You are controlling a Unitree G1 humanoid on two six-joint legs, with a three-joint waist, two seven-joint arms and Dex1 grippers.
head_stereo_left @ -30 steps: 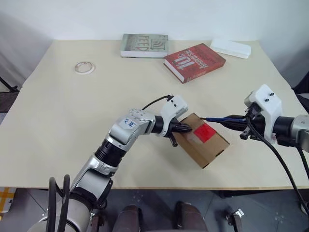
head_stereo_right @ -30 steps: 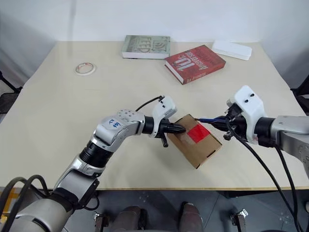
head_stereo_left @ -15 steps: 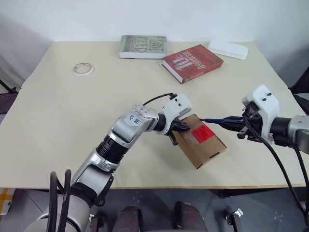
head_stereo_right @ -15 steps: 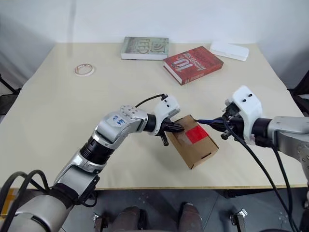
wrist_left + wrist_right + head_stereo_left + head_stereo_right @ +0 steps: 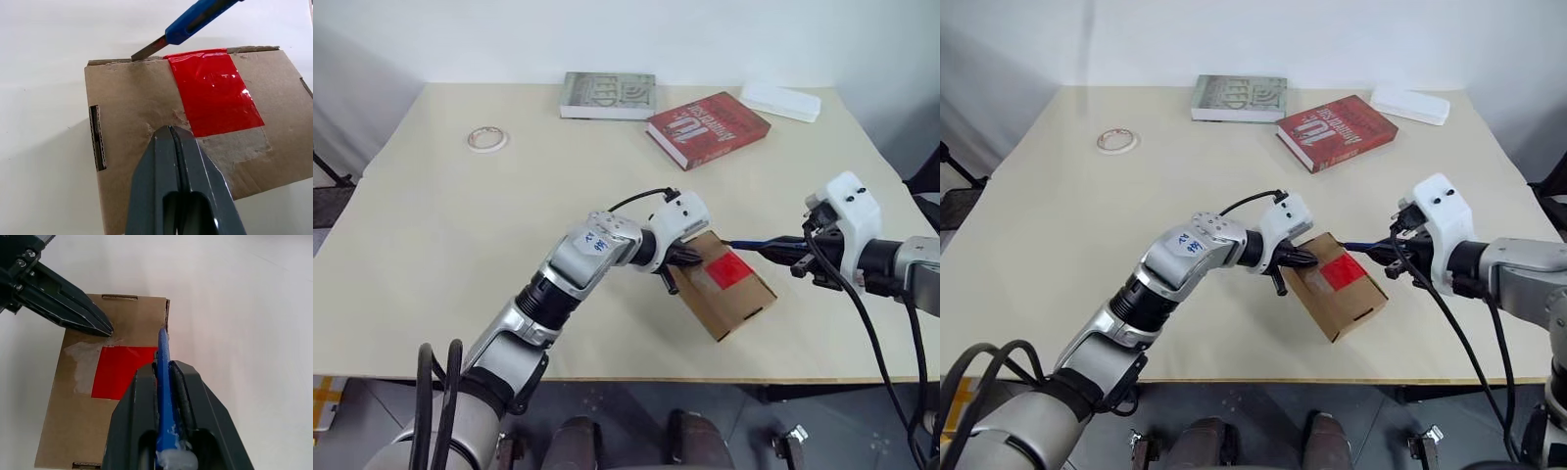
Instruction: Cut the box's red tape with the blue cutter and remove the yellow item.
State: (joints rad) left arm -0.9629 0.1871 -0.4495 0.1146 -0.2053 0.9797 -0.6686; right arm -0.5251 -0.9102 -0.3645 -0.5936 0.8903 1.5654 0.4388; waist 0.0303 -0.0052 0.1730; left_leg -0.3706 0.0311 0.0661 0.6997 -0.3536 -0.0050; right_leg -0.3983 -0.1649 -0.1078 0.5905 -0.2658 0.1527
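Table (image 5: 460,245); left hand (image 5: 173,142) closed, right hand (image 5: 164,377) gripping blue cutter (image 5: 164,382), handle end hidden.

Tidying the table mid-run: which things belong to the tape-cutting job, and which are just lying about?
In use: box, red tape, blue cutter.
Lying about: red book, grey-green book, tape roll, white case.

In the left wrist view, the slim blue pen-shaped cutter (image 5: 195,22) runs off the picture's edge. The small brown corrugated cardboard box (image 5: 729,290) is shut, hiding its contents. The pale oblong object (image 5: 781,101) at the worktop's far edge is a white case.
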